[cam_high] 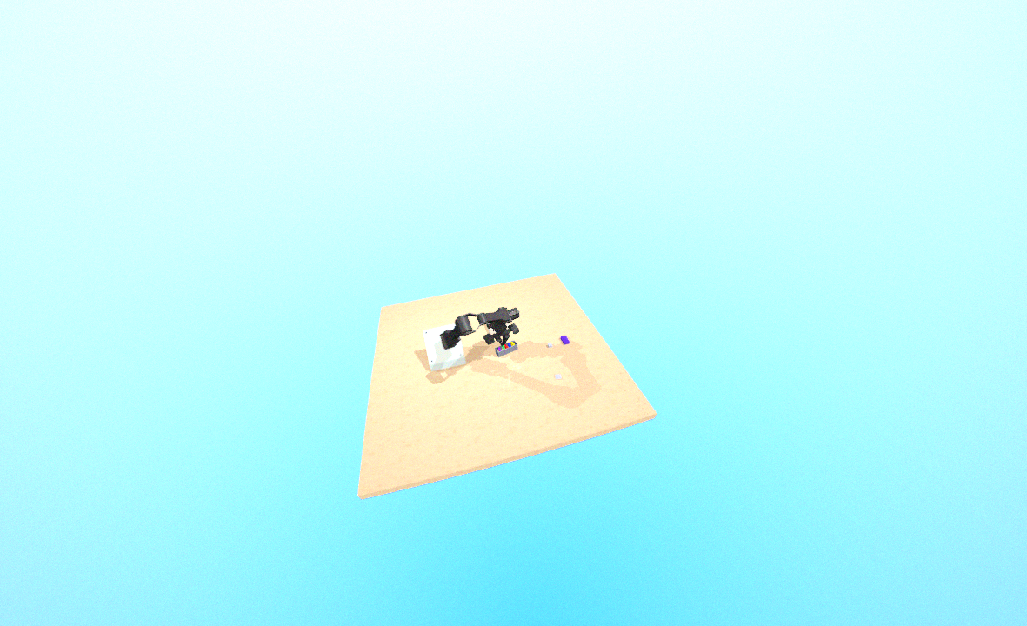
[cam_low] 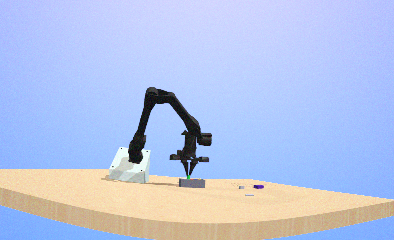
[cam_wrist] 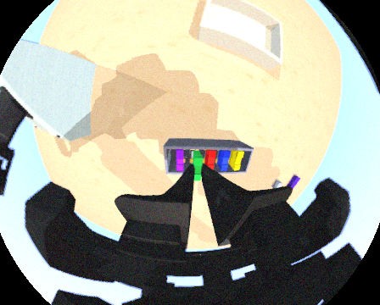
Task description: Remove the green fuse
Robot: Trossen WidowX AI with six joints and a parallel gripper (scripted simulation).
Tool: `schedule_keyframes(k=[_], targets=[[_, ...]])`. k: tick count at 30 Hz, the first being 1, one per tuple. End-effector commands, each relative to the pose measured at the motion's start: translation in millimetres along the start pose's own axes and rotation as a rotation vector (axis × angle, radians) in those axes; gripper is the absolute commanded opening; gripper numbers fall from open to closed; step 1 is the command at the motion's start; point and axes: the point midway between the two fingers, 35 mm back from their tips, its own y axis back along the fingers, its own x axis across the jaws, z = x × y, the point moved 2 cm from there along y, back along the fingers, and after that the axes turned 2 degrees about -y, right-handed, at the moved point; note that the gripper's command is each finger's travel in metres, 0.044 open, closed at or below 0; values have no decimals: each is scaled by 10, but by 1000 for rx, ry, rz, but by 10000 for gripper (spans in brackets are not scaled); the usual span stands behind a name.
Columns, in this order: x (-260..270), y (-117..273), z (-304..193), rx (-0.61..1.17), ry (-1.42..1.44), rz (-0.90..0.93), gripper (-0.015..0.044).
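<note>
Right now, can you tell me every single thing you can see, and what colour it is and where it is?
green fuse: one, green, pinched between the fingertips, raised partly above the block.
fuse block: one, grey, on the table below the gripper.
other fuses: purple, red, blue, yellow, seated in the block's row; exact count unclear.
tray: one, white, on the table beyond the block.
purple piece: one, on the table off to one side.
small grey bits: two, near the purple piece.
table: one, tan wood.
base mount: one, white, under the arm.
arm: one, black.
gripper: one, black, closed on the green fuse.
</note>
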Motion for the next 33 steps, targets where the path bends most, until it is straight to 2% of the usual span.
schedule_keyframes(k=[1,33], targets=[[-12,31,-5,-4,-8,-4,0],[-5,197,-5,-2,-5,-3,0]])
